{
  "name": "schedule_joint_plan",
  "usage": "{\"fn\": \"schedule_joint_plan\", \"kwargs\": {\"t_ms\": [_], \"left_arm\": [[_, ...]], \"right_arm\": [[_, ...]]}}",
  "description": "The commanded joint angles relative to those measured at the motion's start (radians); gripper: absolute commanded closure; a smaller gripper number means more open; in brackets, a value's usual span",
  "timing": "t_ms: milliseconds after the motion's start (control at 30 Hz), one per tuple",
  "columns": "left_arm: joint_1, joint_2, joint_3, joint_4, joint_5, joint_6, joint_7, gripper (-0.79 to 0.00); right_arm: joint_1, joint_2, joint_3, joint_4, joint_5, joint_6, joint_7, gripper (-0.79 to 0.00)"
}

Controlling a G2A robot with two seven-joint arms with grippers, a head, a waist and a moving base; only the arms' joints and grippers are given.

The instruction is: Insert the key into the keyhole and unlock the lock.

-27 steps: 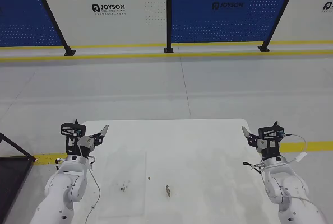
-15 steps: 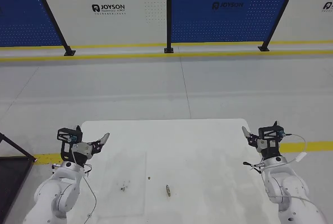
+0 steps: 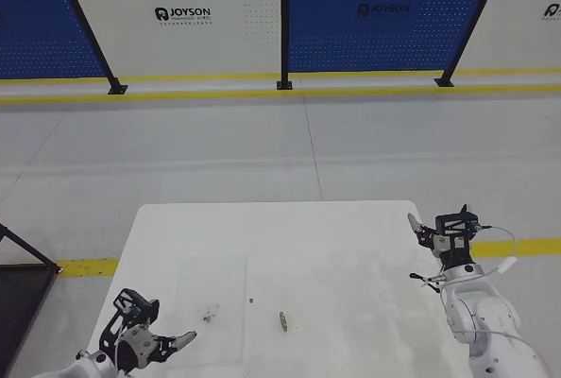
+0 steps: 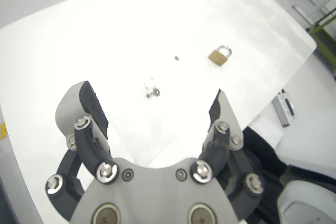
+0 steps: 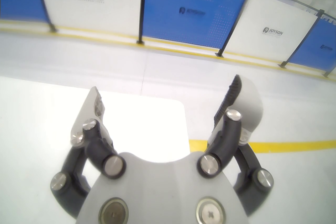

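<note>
floor (image 3: 262, 151): pale grey, yellow lines across the far side and beside the table's left and right edges.
fence (image 3: 384, 33): blue and white panels on black posts, along the far side beyond the yellow lines.
table (image 3: 309, 246): white top, rounded corners, centre of the scene.
right gripper (image 5: 165, 84): parked over the table's right edge, toward the far corner. Fingers spread wide, nothing between them. Ribbed black pad visible on one finger. Well apart from lock and key.
left gripper (image 4: 152, 90): low at the near-left corner of the table, pointing in across the top. Fingers released, wide gap, nothing held. Key seen through the gap in the wrist view, lying ahead of the tips, not touching them.
lock (image 4: 220, 56): small brass padlock with silver shackle, standing on its narrow side edge in the near half of the table, about mid-width. Shackle latched or not: cannot tell.
key (image 4: 153, 92): small, silver, flat on the table, left of the lock and apart from it, near the left gripper. Not in the keyhole.
speck (image 4: 176, 58): tiny dark bit on the table between key and lock, slightly farther back than both.
</note>
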Motion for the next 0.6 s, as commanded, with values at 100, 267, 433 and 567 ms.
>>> {"fn": "schedule_joint_plan", "kwargs": {"t_ms": [100, 267, 433, 567], "left_arm": [[-0.012, -0.004, 0.097, 0.007, 0.123, 0.093, -0.031, -0.785], [-0.059, -0.010, 0.195, 0.042, 0.195, 0.203, -0.049, -0.733], [-0.130, -0.016, 0.285, 0.093, 0.258, 0.300, -0.070, -0.613], [-0.171, -0.018, 0.339, 0.121, 0.316, 0.333, -0.061, -0.576]], "right_arm": [[0.000, 0.000, 0.000, 0.000, 0.000, 0.000, 0.000, -0.785], [0.000, 0.000, 0.000, 0.000, 0.000, 0.000, 0.000, -0.785], [0.000, 0.000, 0.000, 0.000, 0.000, 0.000, 0.000, -0.785], [0.000, 0.000, 0.000, 0.000, 0.000, 0.000, 0.000, -0.785]]}}
